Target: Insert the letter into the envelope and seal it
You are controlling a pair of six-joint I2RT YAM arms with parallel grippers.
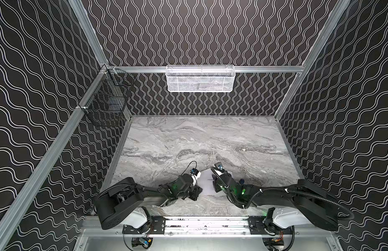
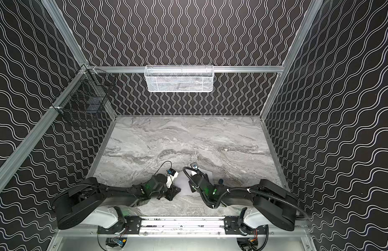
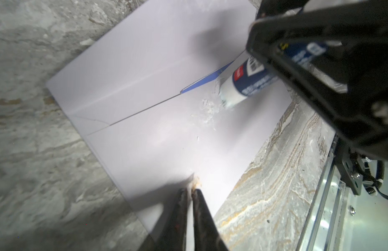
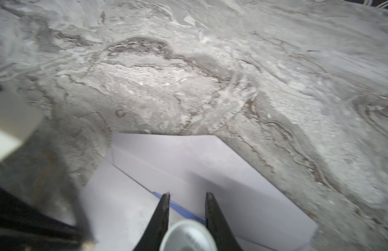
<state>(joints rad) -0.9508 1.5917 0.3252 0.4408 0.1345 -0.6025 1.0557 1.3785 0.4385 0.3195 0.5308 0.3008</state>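
The left claw (image 3: pixel 189 191) is seen pressed almost together, with only a thin gap between its two black fingers. Its tips are set down at the near edge of the flat, pale grey-lavender paper envelope (image 3: pixel 145 65). Whether any paper is pinched between them cannot be told. The envelope is laid flat on the grey marble desk (image 1: pixel 188 141), right in front of this claw. In both top views it is seen between the two claws.

A little past the left claw's tips, rough white smears (image 3: pixel 208 110) are seen on the envelope. Just beyond them, the round white and dark blue glue stick (image 3: pixel 245 84) is pinched between the two fingers of the right claw (image 4: pixel 187 195). Its white end is touched to the paper.

Right beside that end, a thin blue strip of the letter (image 3: pixel 207 80) is seen poking out at the envelope's slanted opening. The rest of the letter is hidden inside.

Far behind both claws, a white mesh basket (image 1: pixel 200 78) and a black wire basket (image 1: pixel 108 97) are hung on the wavy-lined walls.
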